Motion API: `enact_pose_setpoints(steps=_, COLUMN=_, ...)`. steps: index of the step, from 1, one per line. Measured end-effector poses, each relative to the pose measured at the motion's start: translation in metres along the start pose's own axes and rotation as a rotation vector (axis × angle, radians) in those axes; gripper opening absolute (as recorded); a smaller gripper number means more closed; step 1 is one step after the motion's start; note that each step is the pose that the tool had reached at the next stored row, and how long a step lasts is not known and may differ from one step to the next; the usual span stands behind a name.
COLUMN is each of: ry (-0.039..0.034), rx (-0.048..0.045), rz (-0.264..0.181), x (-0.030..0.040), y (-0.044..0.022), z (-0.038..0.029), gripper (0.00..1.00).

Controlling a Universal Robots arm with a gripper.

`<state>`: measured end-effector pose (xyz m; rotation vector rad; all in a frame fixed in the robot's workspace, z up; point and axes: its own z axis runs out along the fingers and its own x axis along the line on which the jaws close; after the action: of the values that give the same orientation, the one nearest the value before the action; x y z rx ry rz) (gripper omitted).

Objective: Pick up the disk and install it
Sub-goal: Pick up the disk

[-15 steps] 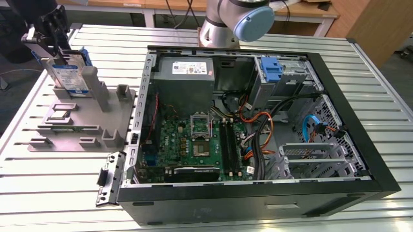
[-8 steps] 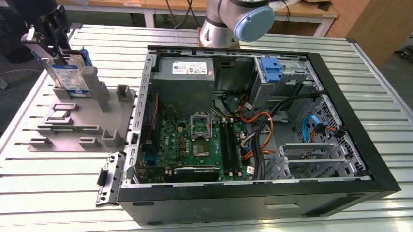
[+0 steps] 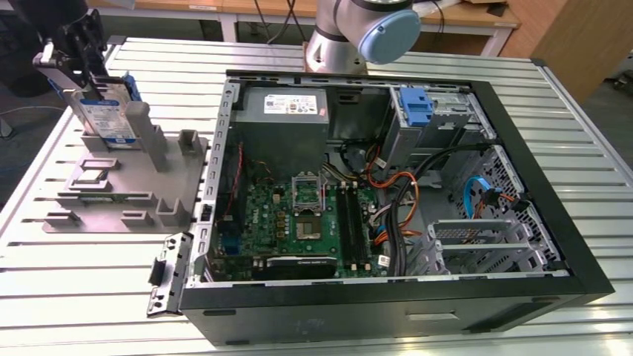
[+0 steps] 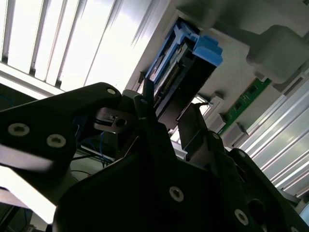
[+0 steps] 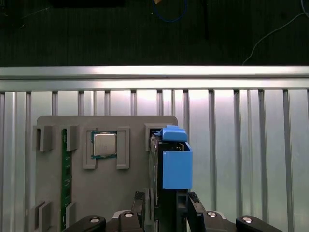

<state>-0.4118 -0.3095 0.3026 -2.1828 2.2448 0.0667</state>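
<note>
1. While the flat silver hard drive with a blue-and-white label and blue plastic carrier frame, the disk [image 3: 105, 122], is stood on edge in a slot of the grey moulded fixture plate [image 3: 109, 202], it is straddled by the dark two-fingered gripper [image 5: 170, 205]. The gripper is seen open around both broad faces, not yet pinching the disk.
2. The pick-up step is judged to be in hand: the grasp is not yet closed, and the disk is not lifted out of its slot, as far as can be told from the exterior view.
3. The fixture plate is laid on the ribbed aluminium table [image 3: 579, 104] at the exterior view's left, just beside the open black computer case [image 3: 585, 276].
4. A square silver processor [image 5: 104, 144] and a green memory strip [image 5: 63, 183] are held in neighbouring pockets of the plate, apart from the disk.
5. A straight pull along the slot is judged to be called for, so that the carrier is not wedged against the grey posts [image 3: 150, 137].
6. Installation is not begun. A metal drive cage [image 3: 473, 239] is seen inside the case, but which bay is meant cannot be told.
</note>
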Motion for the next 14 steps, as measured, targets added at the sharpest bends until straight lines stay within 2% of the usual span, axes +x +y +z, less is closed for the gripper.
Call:
enact_pose_setpoints(steps=11, ry=0.0, rx=-0.0001, rz=0.0, x=0.0, y=0.0, z=0.0008, gripper=0.47)
enact_pose_setpoints(steps=13, ry=0.0001, rx=-0.0001, rz=0.0, x=0.0, y=0.0, z=0.0008, gripper=0.46)
enact_pose_setpoints(steps=14, ry=0.0, rx=-0.0001, rz=0.0, x=0.0, y=0.0, z=0.0009, gripper=0.39)
